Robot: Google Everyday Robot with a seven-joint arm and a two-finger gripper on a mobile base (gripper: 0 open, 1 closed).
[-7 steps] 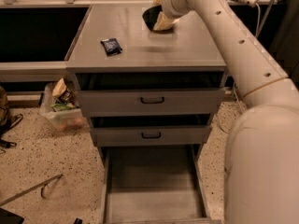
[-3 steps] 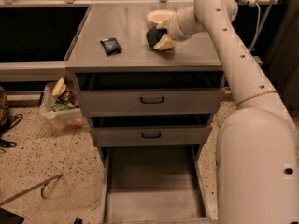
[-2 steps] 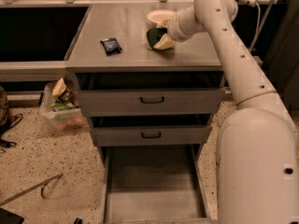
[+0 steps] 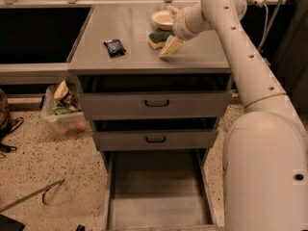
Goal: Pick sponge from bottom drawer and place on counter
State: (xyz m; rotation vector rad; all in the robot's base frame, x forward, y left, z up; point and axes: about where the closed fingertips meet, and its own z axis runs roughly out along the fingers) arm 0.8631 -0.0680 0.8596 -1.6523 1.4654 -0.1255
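The sponge (image 4: 157,38) lies flat on the bench (image 4: 115,20), so the placing seems done. The pincer (image 4: 168,31) is wide just beside it, holding nothing.

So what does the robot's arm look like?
It is a thick, smooth, cream-white arm of rounded tubes with little dark dots along it. Its gripper, over the flat grey counter, has two pale yellowish wedge-shaped jaws.
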